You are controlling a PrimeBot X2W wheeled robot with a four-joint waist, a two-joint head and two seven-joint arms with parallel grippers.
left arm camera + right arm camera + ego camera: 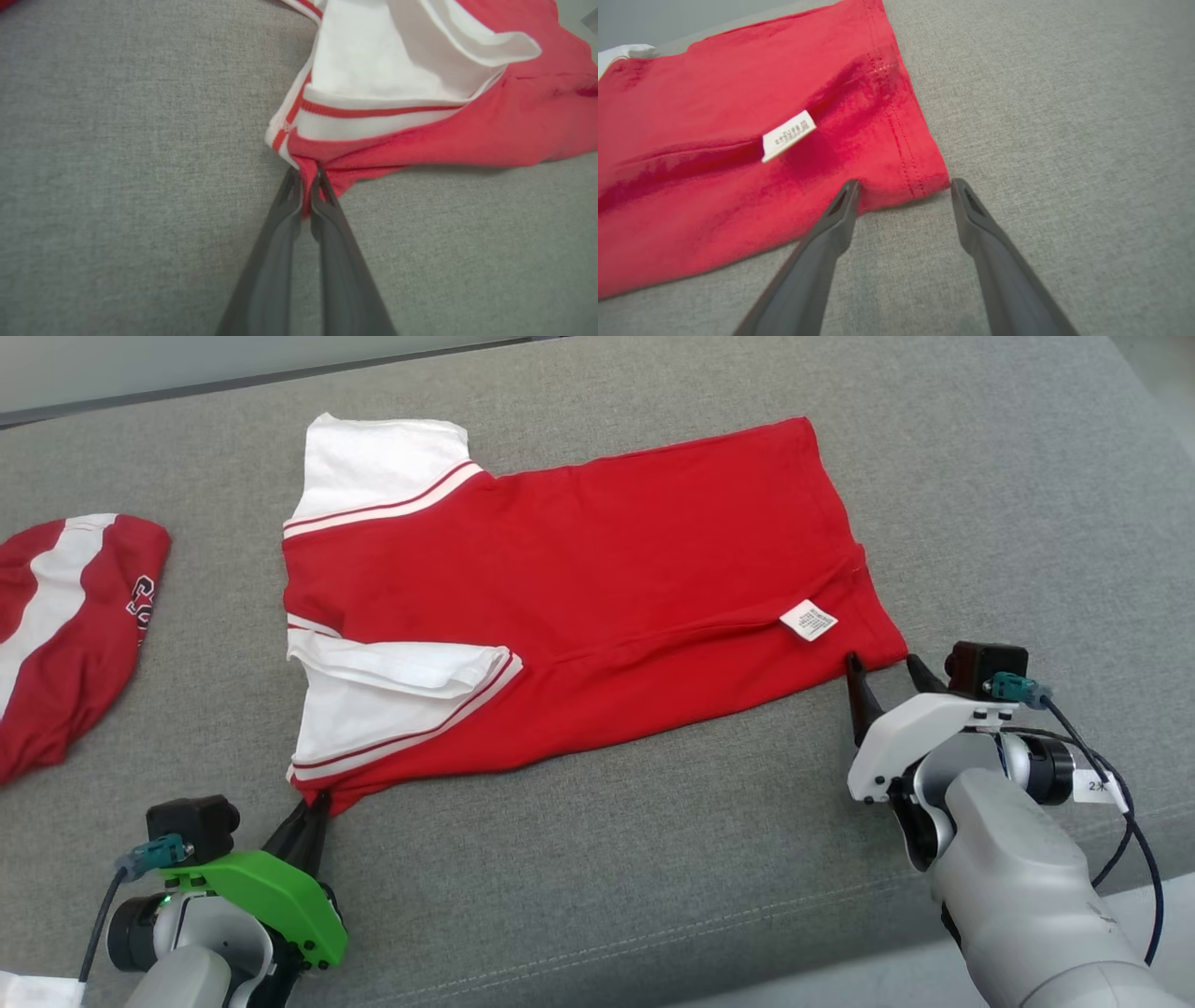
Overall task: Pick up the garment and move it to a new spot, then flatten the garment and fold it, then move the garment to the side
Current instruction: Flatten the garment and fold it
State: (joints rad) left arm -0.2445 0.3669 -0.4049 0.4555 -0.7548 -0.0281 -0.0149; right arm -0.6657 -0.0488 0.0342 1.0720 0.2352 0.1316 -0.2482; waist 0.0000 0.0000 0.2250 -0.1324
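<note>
The garment (597, 588) is a red shirt with white sleeves and a small white label, spread across the grey cushion and folded lengthwise. My left gripper (313, 803) is shut on the garment's near left corner, beside the lower white sleeve; the left wrist view shows red cloth (308, 168) pinched between the closed fingers (306, 184). My right gripper (882, 663) stands open at the near right hem corner. In the right wrist view that corner (924, 182) lies between the spread fingertips (903, 186), with the label (788, 135) further in.
A second red and white garment (65, 625) lies bunched at the left edge of the grey cushion (607, 859). The cushion's front seam runs along the lower right. A pale wall strip runs along the top left.
</note>
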